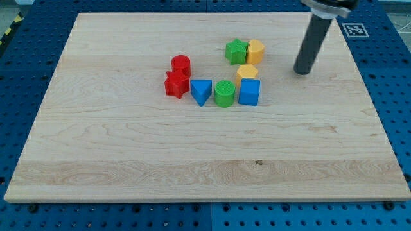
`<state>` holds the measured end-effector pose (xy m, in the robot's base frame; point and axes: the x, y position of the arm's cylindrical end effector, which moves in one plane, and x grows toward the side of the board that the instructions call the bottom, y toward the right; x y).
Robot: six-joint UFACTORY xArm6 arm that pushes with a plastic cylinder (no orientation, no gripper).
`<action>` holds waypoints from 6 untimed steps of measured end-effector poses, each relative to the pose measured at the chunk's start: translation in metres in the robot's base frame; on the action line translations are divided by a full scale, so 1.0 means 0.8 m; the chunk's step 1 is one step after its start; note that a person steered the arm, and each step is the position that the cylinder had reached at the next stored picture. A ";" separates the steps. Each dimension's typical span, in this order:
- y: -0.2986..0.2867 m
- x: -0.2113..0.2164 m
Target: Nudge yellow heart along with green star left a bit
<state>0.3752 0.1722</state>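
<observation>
Standing over the wooden board point(128, 160), an onlooker noted the following, from the view's left to its right. A red cylinder point(180, 64) sat touching a red star-like block point(176, 84) just below it. Beside these lay a blue triangular block point(201, 91), then a green cylinder point(224, 94), then a blue cube point(250, 92), with a yellow block point(246, 72), its shape unclear, resting against the cube's upper edge. Higher up, the green star point(236, 51) and the yellow heart point(255, 51) stood side by side, touching, the heart on the view's right.

The rod carried no jaws, so nothing could be clamped; my tip point(301, 71) rested on bare wood, to the view's right of the heart and slightly below its level, apart from every block.

Judged from this arrangement, the push had not begun: the tip touched neither block. What remained was to bring the tip up level with the heart's right face, make contact, and press leftward briefly so that heart and star travelled together. Risk noted: an off-centre contact could have turned the heart and separated the pair.
</observation>
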 end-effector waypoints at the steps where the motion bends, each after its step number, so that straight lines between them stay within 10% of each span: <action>1: -0.037 -0.024; 4: -0.160 -0.119; 6: -0.103 -0.116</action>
